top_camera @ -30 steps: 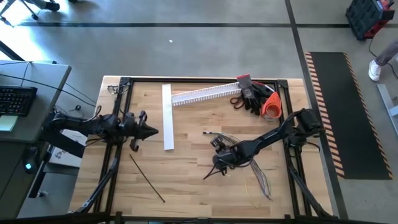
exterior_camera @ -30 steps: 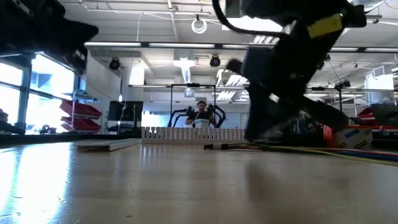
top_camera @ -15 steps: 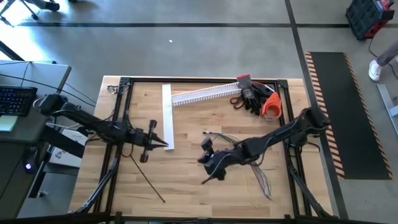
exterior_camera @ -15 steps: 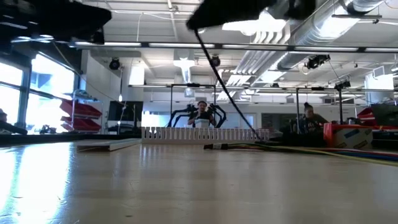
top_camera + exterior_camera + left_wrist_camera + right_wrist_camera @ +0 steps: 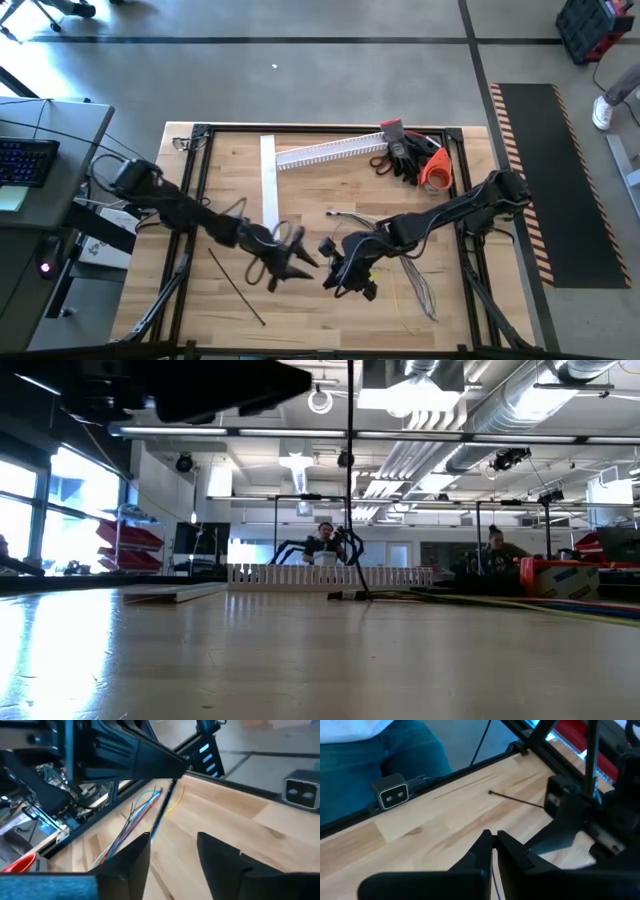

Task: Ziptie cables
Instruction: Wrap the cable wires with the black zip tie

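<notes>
Cables (image 5: 422,292) lie on the right half of the wooden table (image 5: 300,180), a loose grey and dark tangle running under my right arm, so part of the bundle is hidden. The pale connector end is too small to make out well.

My two arms meet near mid-table. In the low view only my left arm shows, a dark shape cut off at the top left.

White slotted channel (image 5: 330,152) sits at the far edge, angled. Flat white strip (image 5: 269,185) lies to its left. Dark gloves (image 5: 405,155) are piled at the channel's right end, with an orange item (image 5: 435,172) against them that I cannot identify.

My left gripper (image 5: 175,842) has its fingers spread apart with nothing in them. My right gripper (image 5: 493,839) is pinched closed on a held ziptie (image 5: 350,470), which stands upright. From above, the grip point is hidden.

A loose ziptie (image 5: 236,287) lies flat on the table's left half, well apart from the cables.
</notes>
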{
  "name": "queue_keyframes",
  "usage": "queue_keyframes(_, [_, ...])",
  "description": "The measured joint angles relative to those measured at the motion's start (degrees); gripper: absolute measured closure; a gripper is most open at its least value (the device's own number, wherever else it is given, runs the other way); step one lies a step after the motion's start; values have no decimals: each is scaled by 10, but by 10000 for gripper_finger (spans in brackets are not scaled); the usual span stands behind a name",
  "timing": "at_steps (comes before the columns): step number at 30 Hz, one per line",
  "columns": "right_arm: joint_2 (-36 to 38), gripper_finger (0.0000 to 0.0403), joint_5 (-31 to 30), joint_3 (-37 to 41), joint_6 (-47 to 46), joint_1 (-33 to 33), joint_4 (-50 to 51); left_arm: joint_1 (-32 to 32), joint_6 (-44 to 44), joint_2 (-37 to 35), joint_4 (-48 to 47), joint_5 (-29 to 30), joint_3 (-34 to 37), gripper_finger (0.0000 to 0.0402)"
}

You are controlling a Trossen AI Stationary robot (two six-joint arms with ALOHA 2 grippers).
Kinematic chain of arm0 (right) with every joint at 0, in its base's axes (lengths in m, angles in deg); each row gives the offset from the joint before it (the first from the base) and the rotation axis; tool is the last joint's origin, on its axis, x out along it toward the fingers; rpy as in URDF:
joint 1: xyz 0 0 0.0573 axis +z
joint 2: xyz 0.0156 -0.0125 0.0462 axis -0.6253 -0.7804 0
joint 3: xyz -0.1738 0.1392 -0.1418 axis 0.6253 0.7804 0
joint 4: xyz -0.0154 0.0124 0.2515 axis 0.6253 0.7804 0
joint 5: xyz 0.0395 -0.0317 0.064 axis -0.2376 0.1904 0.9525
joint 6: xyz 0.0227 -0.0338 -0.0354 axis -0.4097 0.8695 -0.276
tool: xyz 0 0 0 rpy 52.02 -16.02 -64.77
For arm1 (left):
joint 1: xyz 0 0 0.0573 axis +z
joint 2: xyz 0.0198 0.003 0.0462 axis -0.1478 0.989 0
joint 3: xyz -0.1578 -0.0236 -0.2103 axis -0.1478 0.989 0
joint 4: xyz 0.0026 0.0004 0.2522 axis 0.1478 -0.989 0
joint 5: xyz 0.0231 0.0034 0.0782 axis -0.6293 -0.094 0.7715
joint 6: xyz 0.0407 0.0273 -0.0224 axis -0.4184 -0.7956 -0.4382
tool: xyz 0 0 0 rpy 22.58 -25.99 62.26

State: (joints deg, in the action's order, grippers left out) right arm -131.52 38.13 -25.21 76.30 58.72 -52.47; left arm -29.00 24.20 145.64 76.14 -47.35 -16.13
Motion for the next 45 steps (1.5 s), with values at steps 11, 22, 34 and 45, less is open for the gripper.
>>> queue_keyframes(11, [0,403,5,0,0,6,17,28,-9,80,1,-79,-74,235])
queue_keyframes(22, [0,403,19,0,0,9,-1,50,14,90,5,-139,-74,271])
queue_keyframes(34, [0,403,19,0,2,18,-22,51,4,100,35,-139,-74,273])
queue_keyframes(45, [0,403,-1,0,15,18,-29,45,21,100,31,-147,-83,314])
